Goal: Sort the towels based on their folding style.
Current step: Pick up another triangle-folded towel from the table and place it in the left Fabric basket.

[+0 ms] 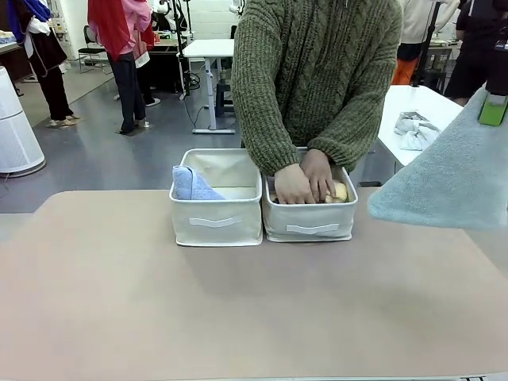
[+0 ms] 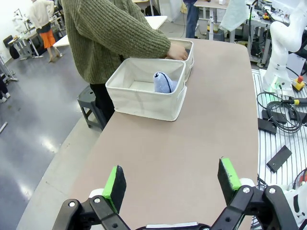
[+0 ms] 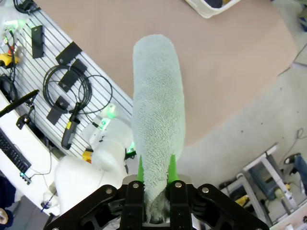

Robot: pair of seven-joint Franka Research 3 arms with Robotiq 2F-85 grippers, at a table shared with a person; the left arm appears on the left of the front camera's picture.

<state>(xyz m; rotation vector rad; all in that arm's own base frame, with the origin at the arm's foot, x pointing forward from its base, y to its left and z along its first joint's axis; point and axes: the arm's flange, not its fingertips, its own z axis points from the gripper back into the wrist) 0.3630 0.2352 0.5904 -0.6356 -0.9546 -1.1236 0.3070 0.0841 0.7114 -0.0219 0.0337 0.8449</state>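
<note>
Item 1: my right gripper [image 3: 154, 179], black w/ green pads. Jaws pinched narrow on the base of a grey-green cone-folded terry towel [image 3: 157, 110]. The towel stands straight out from between my fingers, rounded tip farthest from the wrist. In the front view the same towel [image 1: 452, 178] hangs high at the right edge, above the table, w/ one green pad [image 1: 493, 109] at its top corner.

Item 2: my left gripper [image 2: 173, 181], jaws spread wide, nothing between the pads. It hovers over bare beige tabletop [image 2: 158, 143]; both bins lie well ahead of the fingers.

Item 3: two cream fabric bins w/ front handles, side by side & touching. The nearer bin [image 2: 144, 88], seen from my left gripper, holds a light blue cone-folded terry towel [image 2: 163, 82] leaning at its wall; in the front view this bin [image 1: 216, 208] is the left one, w/ the blue towel [image 1: 190, 185] in its left corner.

Item 4: the farther bin [image 1: 310, 216]. A person in an olive cable-knit sweater [image 1: 316, 71] has both hands [image 1: 305, 178] down in it. A yellow towel roll [image 1: 339, 192] shows beside the hands. Other contents hidden by the hands, can't tell.

Item 5: a white-and-grey cloth bundle [image 1: 413, 129] on a white table behind, well away from both grippers.
</note>
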